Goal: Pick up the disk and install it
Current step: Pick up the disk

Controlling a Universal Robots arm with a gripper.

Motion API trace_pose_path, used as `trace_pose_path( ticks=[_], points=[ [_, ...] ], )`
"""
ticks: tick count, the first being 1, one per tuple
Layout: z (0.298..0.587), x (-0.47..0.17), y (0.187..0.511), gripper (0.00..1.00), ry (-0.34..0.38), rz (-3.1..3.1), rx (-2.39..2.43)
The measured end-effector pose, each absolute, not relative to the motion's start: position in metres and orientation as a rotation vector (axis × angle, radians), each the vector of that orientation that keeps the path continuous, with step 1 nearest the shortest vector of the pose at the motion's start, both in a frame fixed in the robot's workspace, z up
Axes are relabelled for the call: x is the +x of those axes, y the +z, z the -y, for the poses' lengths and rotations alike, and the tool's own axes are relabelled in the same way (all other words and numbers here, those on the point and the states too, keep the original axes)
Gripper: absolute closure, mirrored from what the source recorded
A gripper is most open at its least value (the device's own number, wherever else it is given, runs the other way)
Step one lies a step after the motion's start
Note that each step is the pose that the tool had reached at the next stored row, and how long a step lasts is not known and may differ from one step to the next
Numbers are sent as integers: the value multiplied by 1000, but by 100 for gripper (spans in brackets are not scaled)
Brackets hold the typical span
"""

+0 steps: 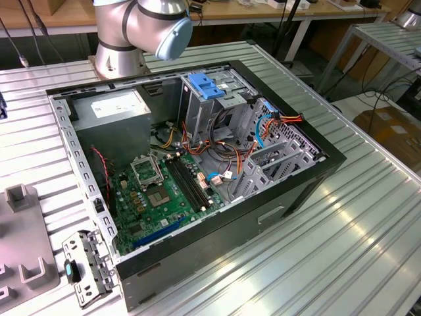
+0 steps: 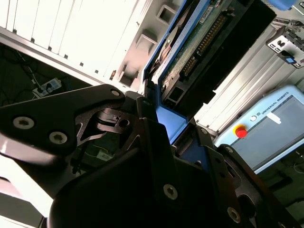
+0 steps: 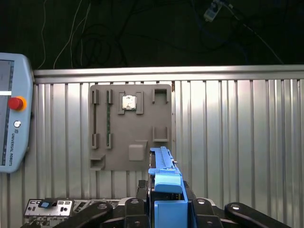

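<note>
Gripper (image 3: pixel 164 204) is clamped on the disk (image 3: pixel 163 166), which stands edge-on between its fingers and is seen against the grey fixture plate (image 3: pixel 130 126). The disk's broad faces are hidden there. In the second wrist view its far end is cut off. Power supply label (image 1: pixel 115 104) inside the open computer case (image 1: pixel 289 197): too small to read.

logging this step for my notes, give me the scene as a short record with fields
hand: shut on the disk
disk: dark drive in a blue frame, held off the table
grey tray: on the ribbed table, a small square part in one slot
computer case: open on the table, green board showing
control tablet: near the tray
</note>
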State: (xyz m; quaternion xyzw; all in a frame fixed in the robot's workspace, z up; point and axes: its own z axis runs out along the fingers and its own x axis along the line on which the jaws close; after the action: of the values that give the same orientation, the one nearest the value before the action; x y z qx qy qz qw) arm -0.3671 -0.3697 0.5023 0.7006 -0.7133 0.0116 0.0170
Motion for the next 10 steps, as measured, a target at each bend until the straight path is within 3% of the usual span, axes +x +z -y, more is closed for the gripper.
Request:
trace_pose_path(
  ticks=[10],
  points=[
    [379,-360,502,63,36,2217,2177]
  ],
)
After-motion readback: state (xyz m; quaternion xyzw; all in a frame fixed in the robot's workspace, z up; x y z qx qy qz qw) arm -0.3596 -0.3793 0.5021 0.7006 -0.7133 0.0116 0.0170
